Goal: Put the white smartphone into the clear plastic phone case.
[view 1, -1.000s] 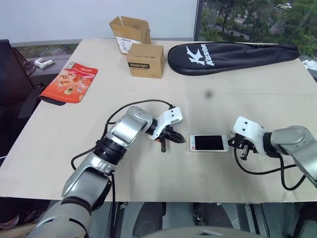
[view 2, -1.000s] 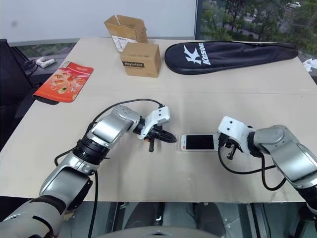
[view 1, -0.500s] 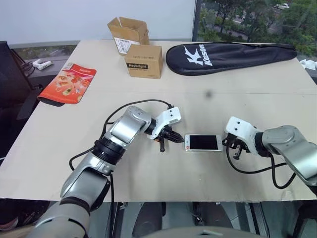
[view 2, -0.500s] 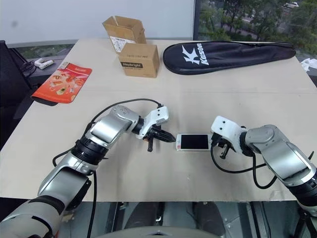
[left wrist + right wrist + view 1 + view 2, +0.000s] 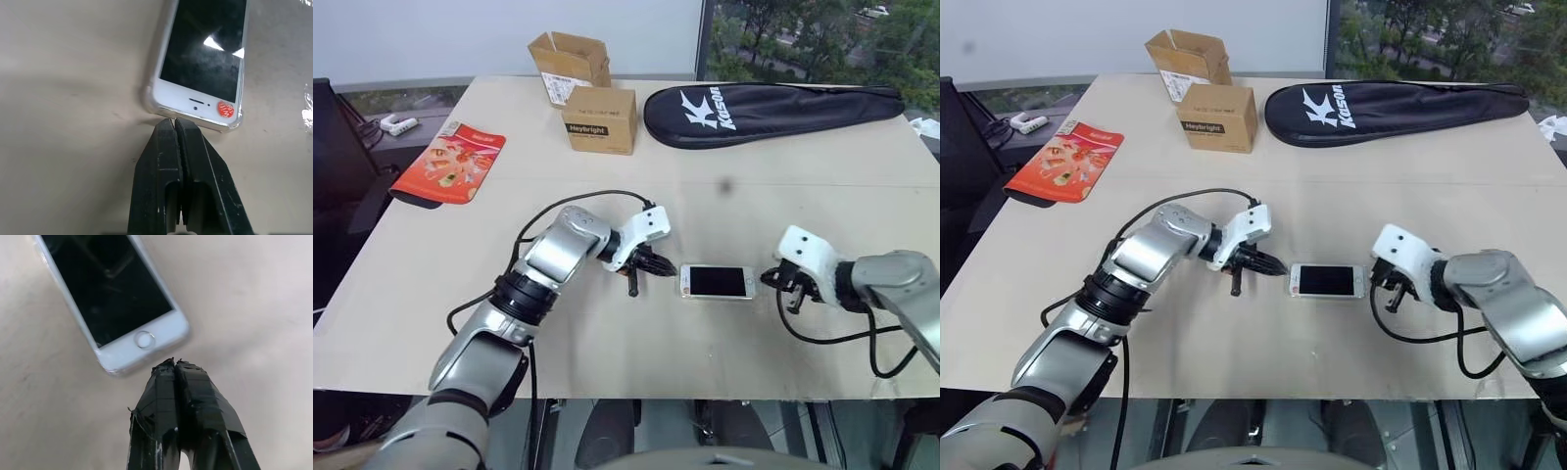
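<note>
- Head views: the white smartphone [image 5: 717, 282] is seen lying flat at centre frame, between the left gripper [image 5: 651, 266] and the right gripper [image 5: 788, 289].
- Left wrist view: both fingers [image 5: 166, 161] are pressed together, empty, just at the phone's end; the clear plastic phone case [image 5: 149, 95] is seen wrapping the phone's edge.
- Right wrist view: the right claw is closed and empty (tips near the home-button end).
- Judgement: seating appears done; a final corner press may be called for.
</note>
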